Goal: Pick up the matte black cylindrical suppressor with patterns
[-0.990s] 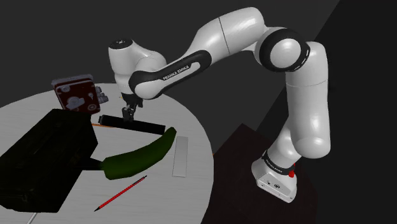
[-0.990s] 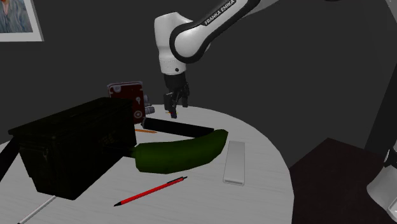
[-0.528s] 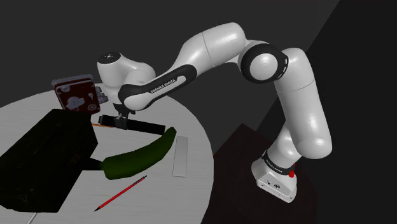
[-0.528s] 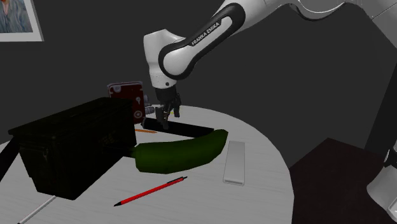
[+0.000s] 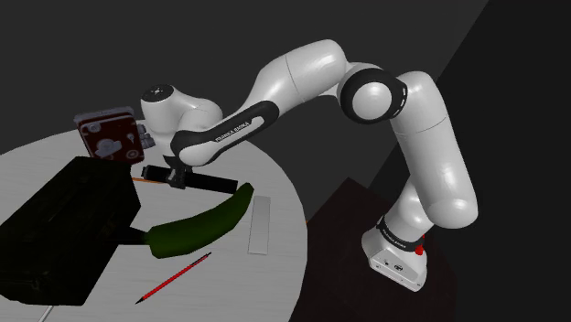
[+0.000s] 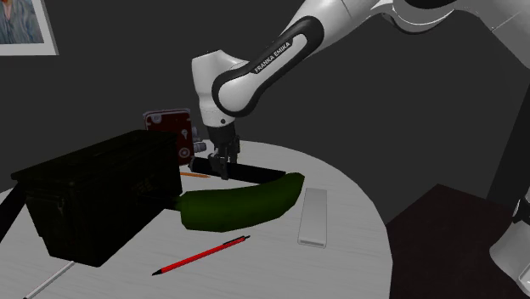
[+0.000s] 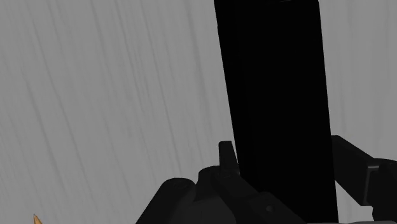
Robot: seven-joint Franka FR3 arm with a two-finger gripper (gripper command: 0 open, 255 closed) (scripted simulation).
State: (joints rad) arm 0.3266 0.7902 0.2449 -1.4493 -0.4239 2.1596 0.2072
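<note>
The black cylindrical suppressor (image 5: 212, 182) (image 6: 255, 173) lies flat on the round grey table (image 5: 274, 274), behind the green vegetable. My gripper (image 5: 177, 178) (image 6: 222, 168) is down at the end of it nearest the dark red device. In the wrist view the black cylinder (image 7: 273, 95) runs away from the hand between the two fingers (image 7: 228, 156), and each finger rests against one of its sides. The gripper (image 7: 286, 153) is shut on the suppressor, which still rests on the table.
A long green vegetable (image 5: 197, 227) lies just in front of the suppressor. A big black box (image 5: 64, 224) takes up the shoulder view's left. A dark red device (image 5: 110, 134) stands behind the gripper. A grey flat bar (image 5: 261, 224), a red pen (image 5: 174, 277) and an orange pencil (image 6: 194, 174) lie around.
The arm has come down and toward the dark red device, bringing the gripper from above the table onto the suppressor. The fingers, open before, have closed on it.
</note>
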